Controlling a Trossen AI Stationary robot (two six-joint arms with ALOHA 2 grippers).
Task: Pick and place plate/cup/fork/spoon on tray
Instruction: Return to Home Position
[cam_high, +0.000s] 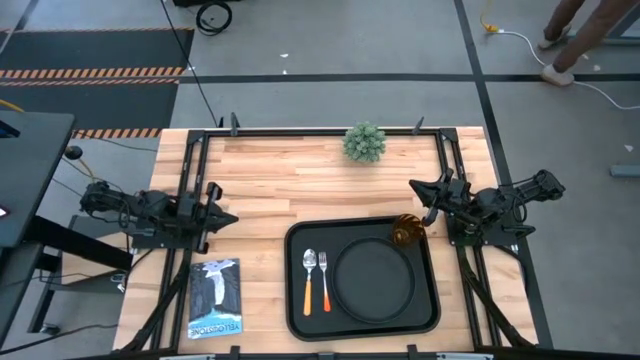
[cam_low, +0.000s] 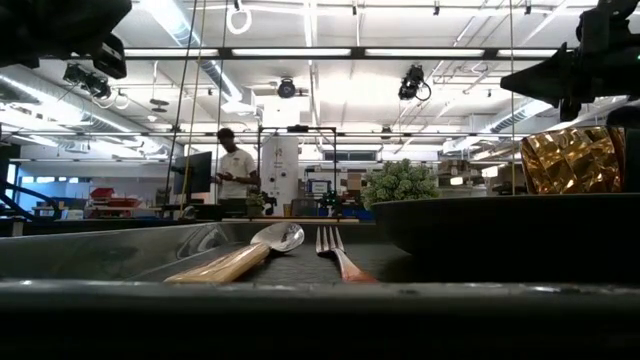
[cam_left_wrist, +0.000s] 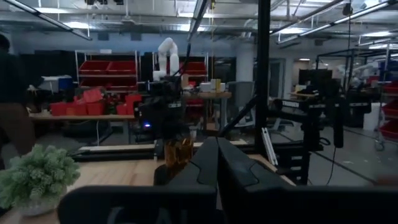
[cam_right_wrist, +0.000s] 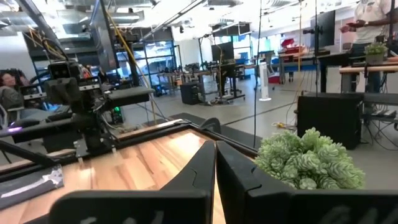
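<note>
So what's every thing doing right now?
Tray: flat on the table, holding the other dishes.
Plate: flat in the tray.
Spoon: lying in the tray, beside the fork.
Fork: lying in the tray, next to the plate.
Cup: upright at the tray's far right corner.
Plant: upright at the table's back edge.
Left gripper: shut, empty, off the tray.
Right gripper: shut, empty, behind the cup.

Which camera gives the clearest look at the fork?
The high view: the whole fork lies on the tray beside the spoon. The low view shows it end-on, foreshortened; neither wrist view shows it.
</note>
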